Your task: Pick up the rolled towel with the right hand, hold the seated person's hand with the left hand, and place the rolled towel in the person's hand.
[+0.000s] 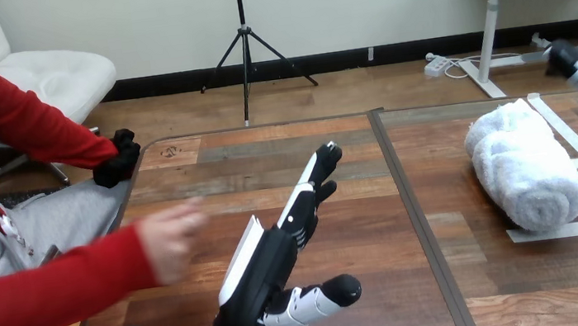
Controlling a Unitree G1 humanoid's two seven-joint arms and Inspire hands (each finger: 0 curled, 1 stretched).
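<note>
Head view: left hand spread, empty, apart from person's hand.
Bring right hand, state unclear, over rolled towel near tabletop's right edge; grasp mid-roll.

white rolled towel, brown plank table

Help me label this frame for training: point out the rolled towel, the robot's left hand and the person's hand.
rolled towel (525, 163): head view, middle of the roll.
left hand (269, 263): head view, black palm.
person's hand (169, 241): head view, middle of the hand.
</note>
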